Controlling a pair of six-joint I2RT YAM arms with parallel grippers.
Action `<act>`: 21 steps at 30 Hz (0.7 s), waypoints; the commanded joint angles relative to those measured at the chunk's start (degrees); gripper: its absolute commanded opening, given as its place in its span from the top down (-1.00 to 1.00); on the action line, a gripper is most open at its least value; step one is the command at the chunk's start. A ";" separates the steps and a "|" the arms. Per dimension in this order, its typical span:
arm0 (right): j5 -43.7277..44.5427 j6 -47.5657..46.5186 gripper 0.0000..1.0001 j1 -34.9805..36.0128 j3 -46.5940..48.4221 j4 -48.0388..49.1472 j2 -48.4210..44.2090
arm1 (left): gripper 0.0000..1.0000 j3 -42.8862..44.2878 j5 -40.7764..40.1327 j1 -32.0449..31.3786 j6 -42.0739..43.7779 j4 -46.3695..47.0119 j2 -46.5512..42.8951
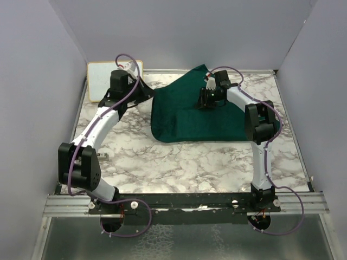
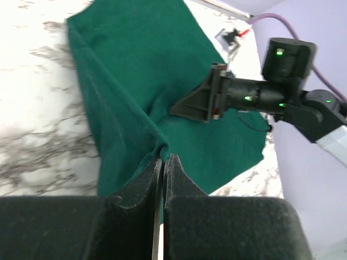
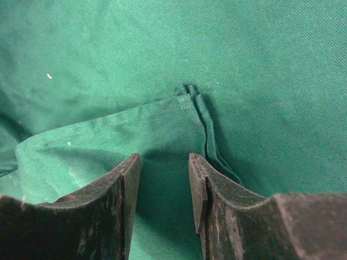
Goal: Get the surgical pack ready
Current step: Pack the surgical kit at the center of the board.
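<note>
Left gripper [image 2: 164, 165] is clenched on a thin pinch of drape [image 2: 141, 70], which may slip when pulled. Right gripper [image 3: 164, 173], fingers apart and grasping nothing, could snag it.

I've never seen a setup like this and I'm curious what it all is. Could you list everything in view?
drape: one, dark green, partly folded, back centre-right of the table
whiteboard: one, white with a wood frame, back left corner
table: one, white and grey marble, under everything
left arm: one, white and black, reaching to the drape's left edge
right arm: one, white and black, reaching over the drape
left fingers: one pair, black, shut on the drape's edge
right fingers: one pair, black, open, close over the drape
</note>
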 commanded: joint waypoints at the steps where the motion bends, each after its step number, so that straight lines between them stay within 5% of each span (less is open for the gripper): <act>1: 0.59 -0.75 0.15 0.21 0.92 -0.64 2.96 | 1.00 6.09 -5.66 -6.68 -5.66 2.05 2.07; 11: -3.01 0.44 0.15 0.02 1.62 -0.56 2.89 | 1.00 16.40 -15.33 -20.55 -12.39 7.98 14.32; 21: -13.29 6.26 0.14 -4.69 3.86 2.44 0.10 | 1.00 17.53 -15.61 -24.39 -15.23 16.14 21.65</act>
